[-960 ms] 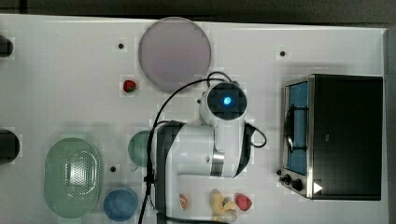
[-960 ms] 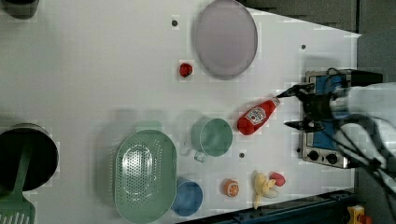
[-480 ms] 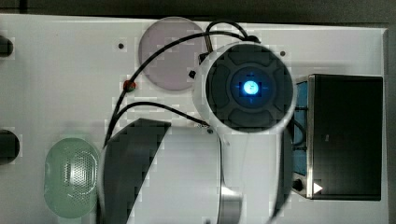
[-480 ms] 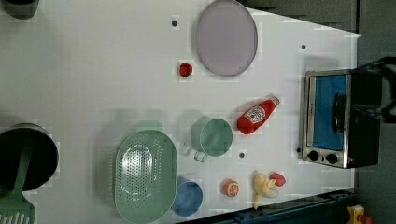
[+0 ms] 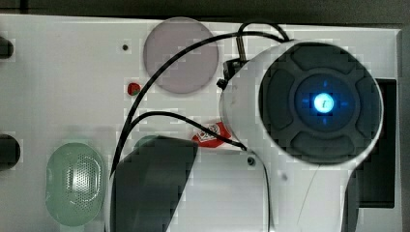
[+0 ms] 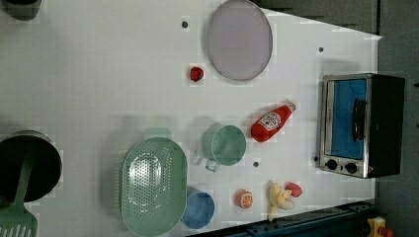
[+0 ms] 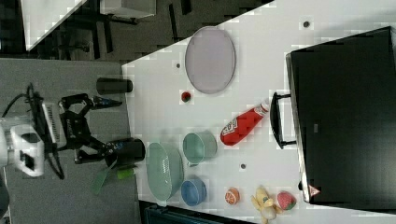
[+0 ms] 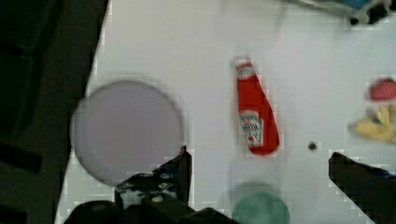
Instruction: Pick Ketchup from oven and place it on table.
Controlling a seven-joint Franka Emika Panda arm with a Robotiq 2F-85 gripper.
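Ketchup bottle (image 6: 271,123) lying on its side on the white table (image 6: 99,74), between the oven (image 6: 360,126) and the green cup (image 6: 225,144), its white cap pointing toward the oven door. In the right view I see my gripper (image 7: 95,128) raised well away from the table, fingers spread wide and holding nothing. I judge the bottle light and slightly yielding, a smooth plastic squeeze body that could slip or roll under a glancing touch. If I had to take it again, I would close across the broad labelled middle, jaws square to its long axis, not on the narrow tapering neck. By its position the bottle looks already delivered; the closed oven door needs nothing from me.
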